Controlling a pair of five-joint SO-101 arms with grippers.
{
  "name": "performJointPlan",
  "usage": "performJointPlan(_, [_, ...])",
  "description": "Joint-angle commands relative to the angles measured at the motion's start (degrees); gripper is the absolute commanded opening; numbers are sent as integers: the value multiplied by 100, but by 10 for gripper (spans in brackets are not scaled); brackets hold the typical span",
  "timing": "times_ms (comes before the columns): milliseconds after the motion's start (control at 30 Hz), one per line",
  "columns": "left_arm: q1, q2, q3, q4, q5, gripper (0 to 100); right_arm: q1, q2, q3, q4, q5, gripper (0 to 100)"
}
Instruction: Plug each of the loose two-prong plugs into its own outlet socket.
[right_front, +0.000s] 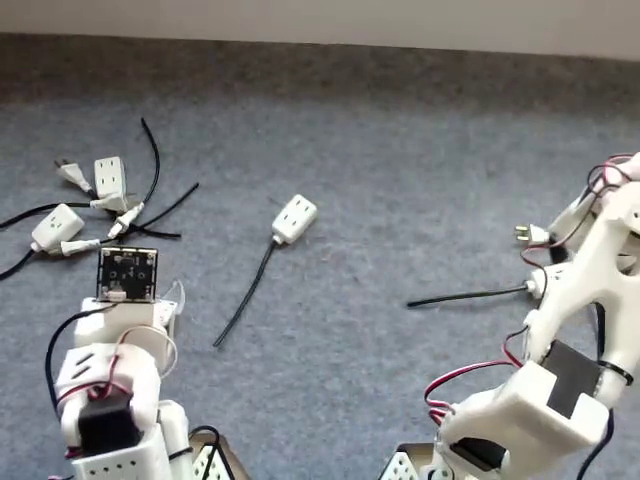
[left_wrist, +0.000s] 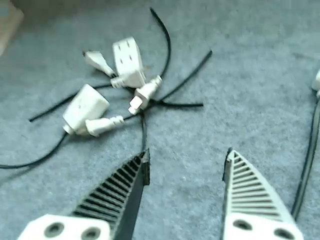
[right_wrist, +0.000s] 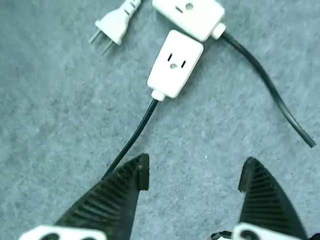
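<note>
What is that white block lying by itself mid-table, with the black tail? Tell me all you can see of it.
It is a socket: a small white block, plastic by its look, with faint dark marks on its top face, likely the slots. A thin black cord leaves one end and runs to a loose end. The socket lies flat and slantwise on the grey carpet, apart from the other pieces. Nothing is plugged into it, and no hand touches it.

The plugs (right_wrist: 114, 24) and sockets (right_wrist: 175, 62) were white. Their cords (right_wrist: 141, 125) were black. The carpet (right_front: 400, 200) was speckled blue-grey all over.
</note>
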Motion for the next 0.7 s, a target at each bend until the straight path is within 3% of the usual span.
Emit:
performJointPlan(0, [-224,84,-752,-264,-334,252,-163,-145,629,-145,-440,289])
performJointPlan(100, [-426,778,-1341,-624,-334,252,-251,-145,1473,-708,-730,289])
performJointPlan(267, [-743,3134,-3011,-1134,-387,253,-418,-145,2967,-2018,-870,289])
performJointPlan(467, [-769,6026,-5429,-826,-2435,253,-444,-110,3284,-2378,-993,289])
performJointPlan(667, [-804,8215,-7530,-105,-2989,253,-444,-127,4092,-3363,-1310,289])
